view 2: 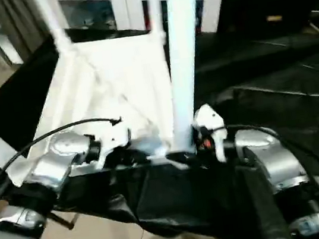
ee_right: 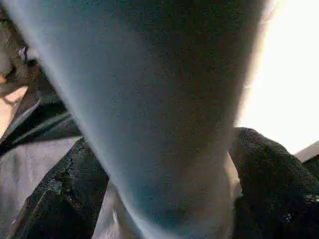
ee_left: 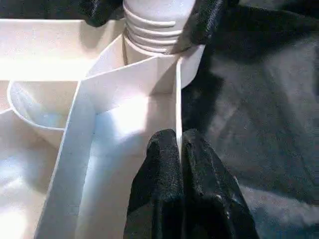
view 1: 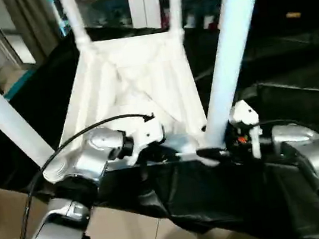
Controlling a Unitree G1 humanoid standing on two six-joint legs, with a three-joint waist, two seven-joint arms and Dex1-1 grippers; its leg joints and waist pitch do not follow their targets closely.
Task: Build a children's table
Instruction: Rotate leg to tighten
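Lying upside down on the black-draped counter [view 1: 279, 113], the tabletop [view 1: 136, 81]; left gripper [ee_left: 180, 149] clenched on its near rim; right gripper [ee_right: 169, 189] grasping the near-right leg [view 1: 230, 49] standing in its socket.

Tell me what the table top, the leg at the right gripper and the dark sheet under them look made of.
Table top: seems moulded white plastic, going by its thin ribs and smooth matt walls. Leg: likely the same white plastic, a smooth round tube with ridged rings at its socket end. Dark sheet: looks like black cloth or soft film, creased and faintly shiny; which one, I cannot tell.
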